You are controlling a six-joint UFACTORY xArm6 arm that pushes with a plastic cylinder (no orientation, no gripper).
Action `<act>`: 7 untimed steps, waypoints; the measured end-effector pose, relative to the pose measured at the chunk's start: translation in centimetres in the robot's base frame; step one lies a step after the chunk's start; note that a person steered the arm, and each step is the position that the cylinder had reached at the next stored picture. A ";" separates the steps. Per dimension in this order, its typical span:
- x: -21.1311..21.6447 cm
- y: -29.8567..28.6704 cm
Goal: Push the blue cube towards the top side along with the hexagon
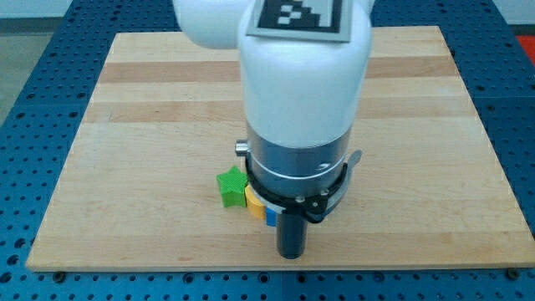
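No letters, words, numbers or brand names can be read anywhere in the view. The only sign is a black and white square pattern marker (298,17), like a coded tag, which sits on top of the white arm body (301,75) at the view's top; its upper part is cut by the edge.

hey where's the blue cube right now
The blue cube sits near the view's bottom centre of the board, mostly hidden behind my arm, touching the yellow block on its left, just left of my tip.
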State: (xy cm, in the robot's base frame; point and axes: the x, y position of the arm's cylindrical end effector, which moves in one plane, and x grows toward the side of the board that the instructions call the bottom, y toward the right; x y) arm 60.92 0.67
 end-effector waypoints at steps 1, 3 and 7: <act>-0.8 -0.2; -3.9 0.0; -10.5 0.1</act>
State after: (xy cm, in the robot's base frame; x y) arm 50.40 0.81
